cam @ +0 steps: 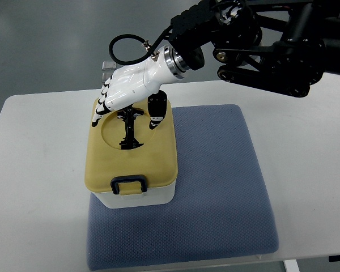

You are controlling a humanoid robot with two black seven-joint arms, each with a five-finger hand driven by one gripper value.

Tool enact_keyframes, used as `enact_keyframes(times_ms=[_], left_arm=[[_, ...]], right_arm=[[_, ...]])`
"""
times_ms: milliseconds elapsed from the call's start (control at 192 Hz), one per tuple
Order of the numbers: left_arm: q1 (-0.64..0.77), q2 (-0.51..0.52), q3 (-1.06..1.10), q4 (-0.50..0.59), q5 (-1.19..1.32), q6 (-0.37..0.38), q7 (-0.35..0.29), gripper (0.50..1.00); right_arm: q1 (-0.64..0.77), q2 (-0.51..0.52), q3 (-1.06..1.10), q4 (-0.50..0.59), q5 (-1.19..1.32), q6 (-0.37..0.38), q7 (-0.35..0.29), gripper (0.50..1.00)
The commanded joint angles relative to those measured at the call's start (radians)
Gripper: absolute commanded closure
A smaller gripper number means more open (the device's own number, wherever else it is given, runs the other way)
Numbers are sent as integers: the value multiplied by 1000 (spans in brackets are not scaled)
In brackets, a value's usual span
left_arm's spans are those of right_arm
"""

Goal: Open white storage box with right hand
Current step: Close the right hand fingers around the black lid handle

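The right hand (127,88) is poised over the far end of the yellow lid (131,148) of the white storage box (140,197), fingers (105,107) curled down toward the lid's round recess, thumb toward the right edge; whether it grips anything cannot be told. Judged risk: the dark latch (129,183) sits at the opposite, near end, so lifting here could drag the box across the blue mat (215,187). Nothing obstructs on the surrounding white table (39,158).
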Motion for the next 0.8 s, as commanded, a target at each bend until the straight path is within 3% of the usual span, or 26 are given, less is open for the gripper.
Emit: enact_keyframes(times_ms=[0,229,473,665,732,795], left_arm=[[0,0,0,0,0,0,0,500],[0,0,0,0,0,0,0,500],[0,0,0,0,0,0,0,500],[0,0,0,0,0,0,0,500],[0,0,0,0,0,0,0,500],[0,0,0,0,0,0,0,500]], right_arm=[[-8,28,-3,-22,-10,-16,-7,572],[-17,43,-35,-62,-13,-82,-9,579],[-45,45,-35,-85,-19,-90,-21,601],[-56,45,-35,-99,-23,-90,-23,689],[-56,45,-35,-101,-24,-90,-23,742],[-57,45,-35,-105,-33,-90,-23,824]])
